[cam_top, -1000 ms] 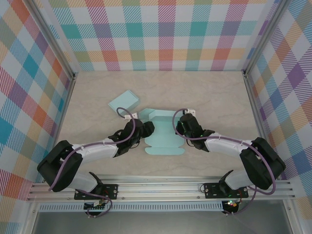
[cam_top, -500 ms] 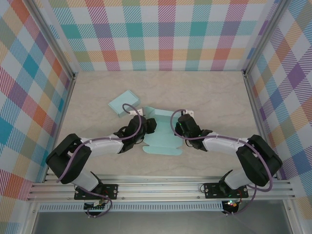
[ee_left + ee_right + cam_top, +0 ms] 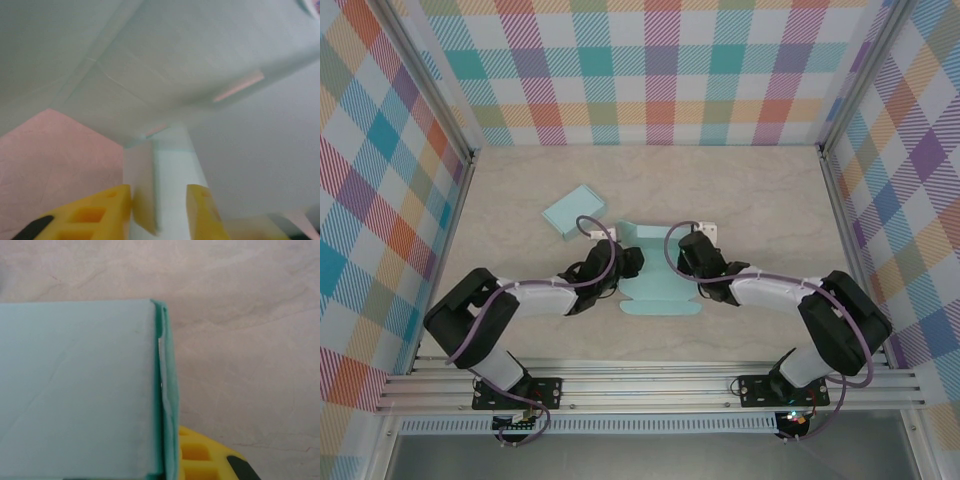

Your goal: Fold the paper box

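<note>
The paper box (image 3: 655,287) is a light teal sheet, partly folded, lying mid-table between my two grippers. My left gripper (image 3: 630,265) is at its left side. In the left wrist view the left gripper (image 3: 160,196) stands open, with a small upright flap (image 3: 142,200) between the yellow fingers (image 3: 100,212), leaning close to the left one. My right gripper (image 3: 688,258) is at the box's right side. In the right wrist view the right gripper (image 3: 170,462) is shut on the box's doubled side wall (image 3: 168,385); one finger is hidden behind the panel (image 3: 75,390).
A second teal box (image 3: 573,210), folded closed, lies behind and to the left of the left gripper. The beige table (image 3: 750,190) is ringed by plaid walls with metal posts (image 3: 835,190) at the sides. Both arms lie low across the near half.
The left arm has reached farther right and up against the box's left side, its jaws narrowing then widening a little. The right gripper has crept slightly back and left, still shut.
</note>
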Motion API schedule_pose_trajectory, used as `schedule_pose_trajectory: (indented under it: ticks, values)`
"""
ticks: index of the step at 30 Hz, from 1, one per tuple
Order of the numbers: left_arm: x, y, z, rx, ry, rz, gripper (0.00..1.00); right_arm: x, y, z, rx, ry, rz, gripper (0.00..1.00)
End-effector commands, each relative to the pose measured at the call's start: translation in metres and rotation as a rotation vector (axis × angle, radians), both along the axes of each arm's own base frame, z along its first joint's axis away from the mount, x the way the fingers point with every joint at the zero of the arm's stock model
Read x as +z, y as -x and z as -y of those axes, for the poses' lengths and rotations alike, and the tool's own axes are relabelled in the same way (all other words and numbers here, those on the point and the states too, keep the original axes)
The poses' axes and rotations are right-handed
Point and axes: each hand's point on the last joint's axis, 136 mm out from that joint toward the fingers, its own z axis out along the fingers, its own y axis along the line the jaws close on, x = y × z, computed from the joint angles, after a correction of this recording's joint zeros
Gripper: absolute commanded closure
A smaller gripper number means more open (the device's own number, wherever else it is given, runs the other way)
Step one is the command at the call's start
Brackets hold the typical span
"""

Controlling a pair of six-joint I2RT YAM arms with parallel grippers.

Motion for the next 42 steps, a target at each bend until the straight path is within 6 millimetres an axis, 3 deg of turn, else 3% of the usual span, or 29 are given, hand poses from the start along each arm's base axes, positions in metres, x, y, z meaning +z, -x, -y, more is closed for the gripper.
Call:
schedule_pose_trajectory:
  ticks: [1,6,12,17,22,27,29,36,42]
  values:
    - [0.018,0.020,0.003,-0.084,0.023,0.033,0.55,0.017,-0.011,-0.004,-0.018,0.014,0.044,1.00]
    - [0.032,0.047,-0.008,-0.146,0.042,0.034,0.47,0.025,-0.015,-0.008,-0.020,-0.002,0.048,1.00]
    - [0.075,0.073,-0.033,-0.168,0.049,0.113,0.43,0.033,-0.012,-0.017,0.027,-0.041,0.045,1.00]
    - [0.128,0.072,-0.083,-0.033,-0.047,0.256,0.46,0.043,-0.006,-0.024,0.085,-0.066,0.041,1.00]
    - [0.153,0.049,-0.140,0.162,-0.187,0.287,0.50,0.047,0.001,-0.026,0.123,-0.068,0.021,1.00]
    - [0.143,0.017,-0.180,0.316,-0.233,0.243,0.56,0.042,0.003,-0.029,0.142,-0.061,0.001,1.00]
    - [0.133,0.002,-0.185,0.329,-0.230,0.218,0.58,0.039,0.003,-0.032,0.158,-0.061,-0.006,1.00]
    - [0.093,-0.038,-0.166,0.227,-0.255,0.180,0.61,0.031,-0.003,-0.041,0.191,-0.036,-0.020,1.00]
    - [0.061,-0.050,-0.125,0.054,-0.158,0.140,0.65,0.018,-0.011,-0.047,0.194,-0.024,-0.041,1.00]
